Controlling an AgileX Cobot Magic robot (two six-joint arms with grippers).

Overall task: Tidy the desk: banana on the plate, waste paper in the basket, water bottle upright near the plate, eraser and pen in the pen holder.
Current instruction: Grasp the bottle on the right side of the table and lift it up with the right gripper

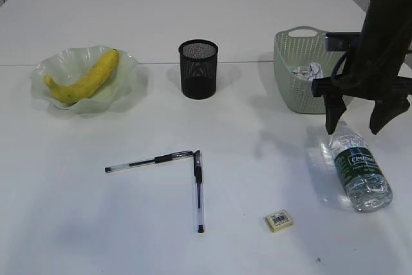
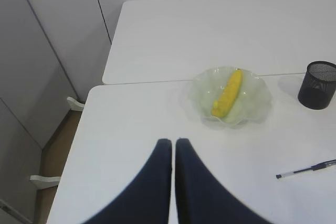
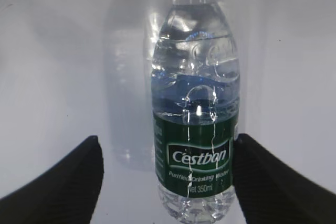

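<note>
The water bottle (image 1: 360, 169) lies on its side on the white desk (image 1: 257, 178), cap toward the basket. My right gripper (image 1: 354, 127) hangs over it, open. In the right wrist view the bottle (image 3: 194, 129) sits between the fingers (image 3: 68, 182), close to the right one, with a wide gap on the left. The banana (image 1: 87, 76) lies in the plate (image 1: 45, 69). Crumpled waste paper (image 1: 308, 70) is inside the basket (image 1: 293, 62). Two pens (image 1: 149, 161) (image 1: 198, 191) and the eraser (image 1: 279, 221) lie on the desk in front of the pen holder (image 1: 198, 69). My left gripper (image 2: 174, 141) is shut and empty.
The left wrist view shows the plate (image 2: 257, 98) with the banana (image 2: 228, 92), the pen holder (image 2: 317, 85) and one pen (image 2: 307, 170). The desk's left edge and the floor beyond it lie at that view's left. A second table joins behind.
</note>
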